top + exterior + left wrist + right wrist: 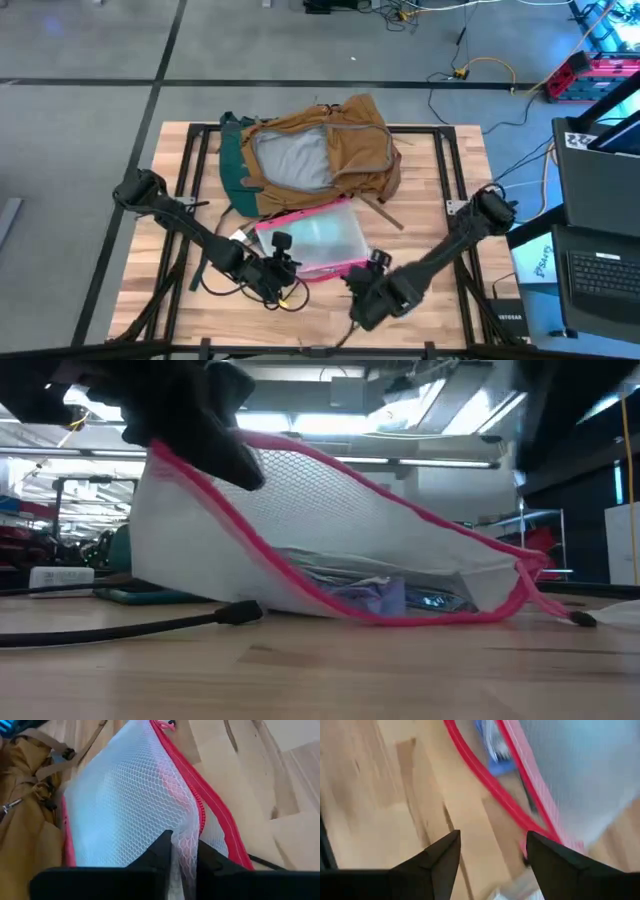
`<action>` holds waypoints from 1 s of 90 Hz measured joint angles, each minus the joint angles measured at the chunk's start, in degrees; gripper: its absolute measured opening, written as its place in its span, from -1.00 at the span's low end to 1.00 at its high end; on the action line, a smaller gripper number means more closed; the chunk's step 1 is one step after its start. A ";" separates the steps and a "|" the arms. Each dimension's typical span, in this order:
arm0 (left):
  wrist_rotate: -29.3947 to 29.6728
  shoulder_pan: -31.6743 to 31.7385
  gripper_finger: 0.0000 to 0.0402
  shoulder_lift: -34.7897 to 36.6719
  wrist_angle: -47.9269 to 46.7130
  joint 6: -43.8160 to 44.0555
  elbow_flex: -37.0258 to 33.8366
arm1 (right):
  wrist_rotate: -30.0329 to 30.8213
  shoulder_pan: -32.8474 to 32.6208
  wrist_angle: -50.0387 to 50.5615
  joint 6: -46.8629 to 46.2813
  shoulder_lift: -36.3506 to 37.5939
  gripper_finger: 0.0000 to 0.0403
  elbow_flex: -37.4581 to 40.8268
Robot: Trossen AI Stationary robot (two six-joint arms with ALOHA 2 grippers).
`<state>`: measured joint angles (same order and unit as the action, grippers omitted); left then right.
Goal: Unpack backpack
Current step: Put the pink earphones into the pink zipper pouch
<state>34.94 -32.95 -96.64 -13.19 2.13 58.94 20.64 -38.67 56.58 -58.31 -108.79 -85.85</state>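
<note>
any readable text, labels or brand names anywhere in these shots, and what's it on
Nothing can be read for certain.
Dark box at the table's right edge: white lettering, too small to read.
White sheet right of the table: blue marking, too blurred.
White device behind the pouch: label, too blurred.
Backpack: no lettering visible.

Pink-edged pouch (pixel 312 243) is blocking table centre, touching backpack (pixel 315 150) behind. Left gripper (pixel 281 262) is pinching its mesh, right gripper (pixel 362 287) spread beside it. Bare wood (pixel 450 190) lying free rightward.
</note>
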 joint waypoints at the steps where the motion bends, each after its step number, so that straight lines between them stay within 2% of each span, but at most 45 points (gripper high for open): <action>1: 0.01 0.00 -0.85 0.00 0.01 -0.21 0.00 | 0.10 -0.26 0.17 -0.58 0.00 0.05 0.03; 23: 2.08 0.33 -0.49 0.00 0.05 -2.57 0.00 | 4.96 -5.45 4.28 -10.01 -0.02 0.05 0.13; 31: 2.78 0.38 -0.38 0.00 0.09 -2.26 0.00 | 8.15 -6.18 9.34 -17.95 -0.02 0.05 0.18; 56: 2.78 0.37 -0.19 0.00 0.06 0.84 0.00 | 4.49 -4.17 22.49 -38.71 -0.04 0.05 5.28; 66: 2.78 0.33 -0.18 0.00 0.05 0.84 0.00 | -3.83 -2.14 17.82 -38.99 -0.11 0.05 11.06; 78: 2.78 0.37 -0.18 0.00 0.10 0.87 0.00 | -7.55 -0.13 10.00 -38.62 -0.11 0.05 18.10; 90: 2.78 0.37 -0.18 0.00 0.07 1.55 0.00 | -11.39 1.46 0.59 -34.36 0.56 0.05 23.55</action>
<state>37.71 -32.58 -96.64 -13.12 3.68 58.94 9.25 -37.20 57.17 -92.67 -108.23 -62.30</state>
